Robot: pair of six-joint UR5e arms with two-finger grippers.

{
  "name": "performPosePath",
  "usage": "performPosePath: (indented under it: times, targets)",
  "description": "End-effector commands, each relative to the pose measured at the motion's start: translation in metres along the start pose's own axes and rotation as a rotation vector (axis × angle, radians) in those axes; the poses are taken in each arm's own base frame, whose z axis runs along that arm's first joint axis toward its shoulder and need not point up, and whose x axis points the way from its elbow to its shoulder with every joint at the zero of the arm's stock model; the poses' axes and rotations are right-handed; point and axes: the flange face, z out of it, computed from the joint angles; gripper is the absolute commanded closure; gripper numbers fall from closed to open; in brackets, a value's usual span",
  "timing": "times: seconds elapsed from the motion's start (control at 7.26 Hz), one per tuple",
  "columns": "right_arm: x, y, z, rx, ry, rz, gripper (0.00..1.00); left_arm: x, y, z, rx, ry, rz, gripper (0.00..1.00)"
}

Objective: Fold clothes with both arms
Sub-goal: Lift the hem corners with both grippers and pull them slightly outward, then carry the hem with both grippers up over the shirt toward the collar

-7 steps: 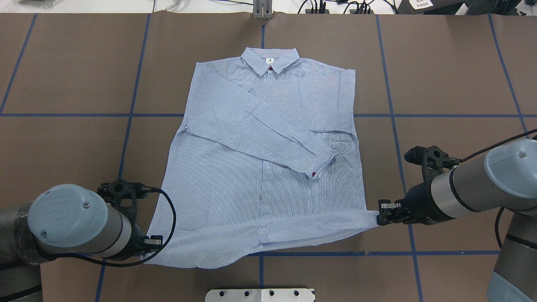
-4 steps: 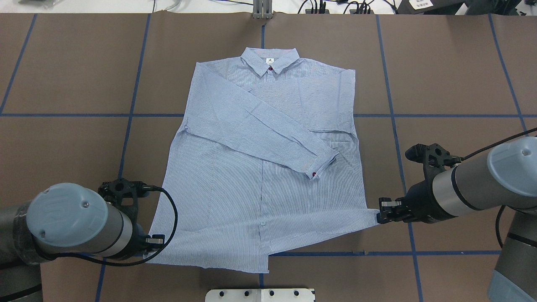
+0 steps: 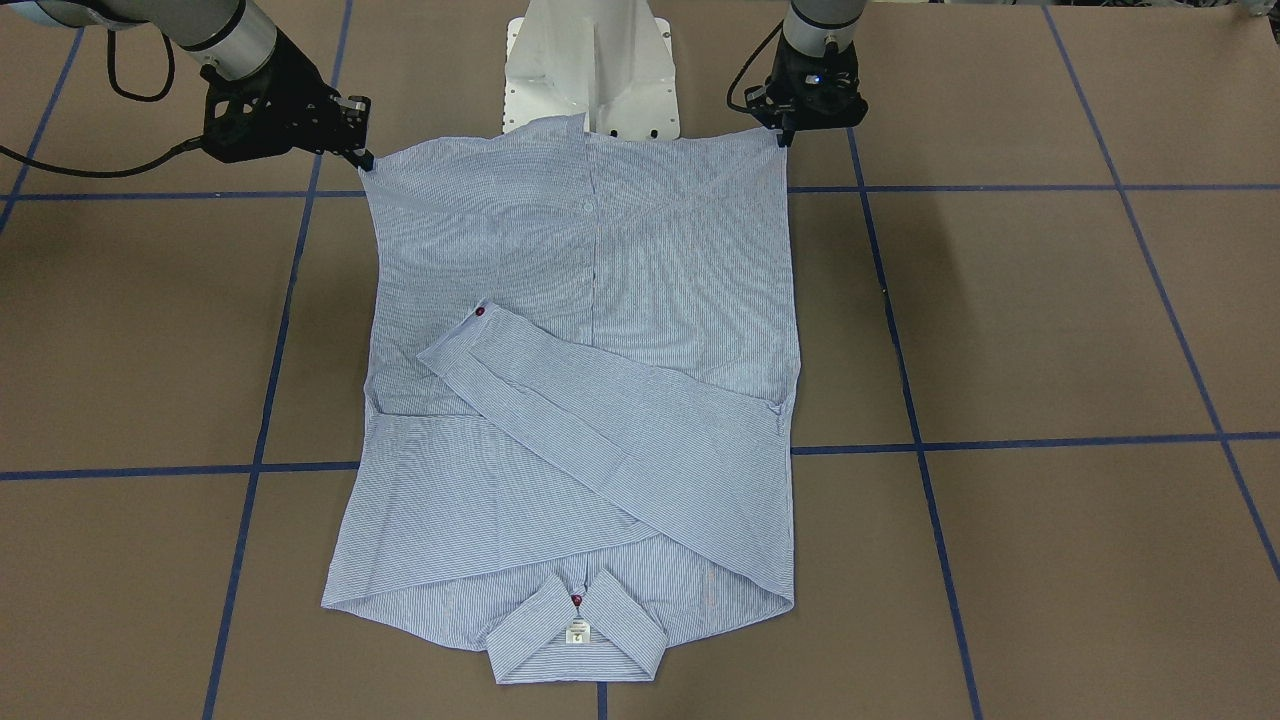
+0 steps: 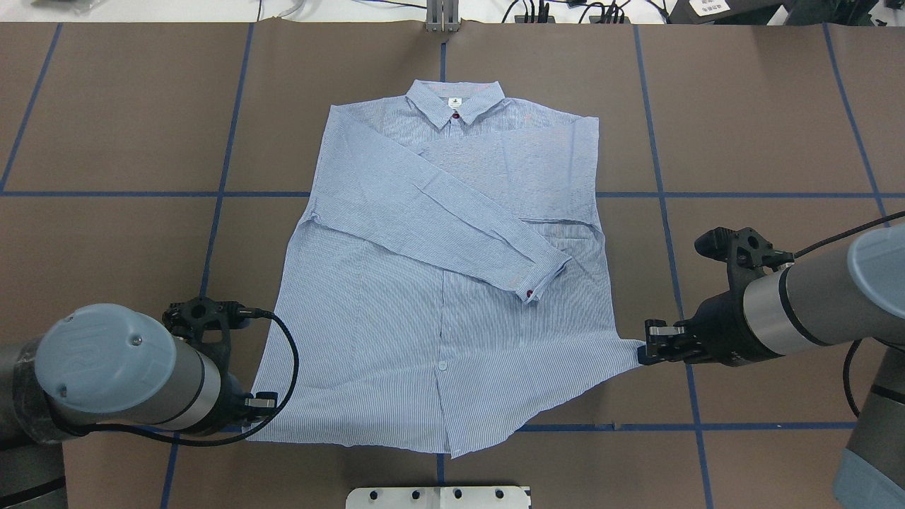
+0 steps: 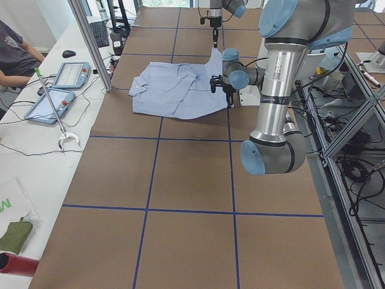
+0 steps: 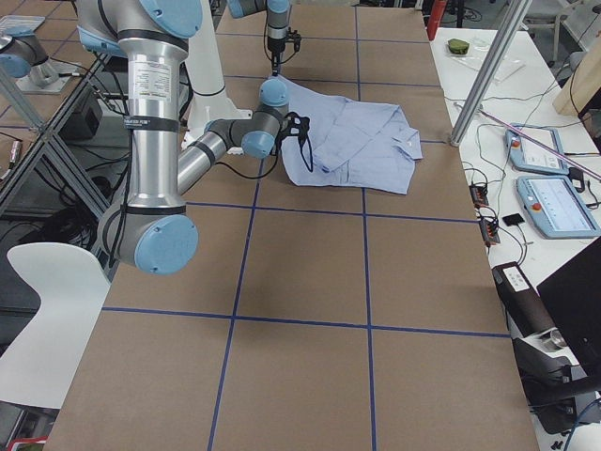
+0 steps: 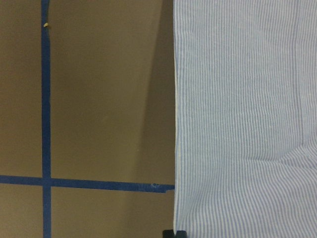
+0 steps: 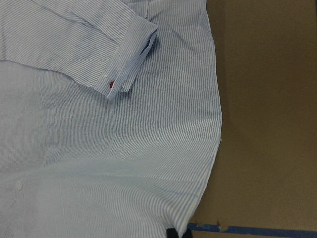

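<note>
The light-blue striped shirt (image 4: 438,283) lies face up on the brown table, collar (image 4: 456,99) at the far side. Both sleeves are folded across the chest, one cuff (image 4: 541,279) with a red button on top. My left gripper (image 4: 258,411) is shut on the near-left hem corner. My right gripper (image 4: 643,351) is shut on the near-right hem corner, and the cloth is drawn taut there. The front-facing view shows the left gripper (image 3: 783,135) and the right gripper (image 3: 365,158) holding the hem stretched between them. Striped cloth (image 7: 237,124) fills the right side of the left wrist view; the right wrist view shows the cuff (image 8: 124,74).
The white pedestal base (image 3: 590,60) stands just behind the hem. Blue tape lines (image 4: 657,194) grid the brown table (image 4: 763,106). A side bench holds tablets (image 5: 57,102), and a person sits beside it. Open table surrounds the shirt.
The right gripper has moved up a little with its corner, pulling the hem's right part off the table. The left gripper has hardly shifted.
</note>
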Motion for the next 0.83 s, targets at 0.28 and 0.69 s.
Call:
performPosePath:
  times: [0.28,0.69]
  targets:
    - [-0.007,0.003,-0.021,-0.022,-0.038,-0.002,1.00,-0.005,0.001,-0.029,-0.005,0.048,-0.006,1.00]
    - [-0.011,0.013,-0.035,-0.113,-0.095,-0.025,1.00,-0.006,0.019,-0.060,-0.069,0.100,0.008,1.00]
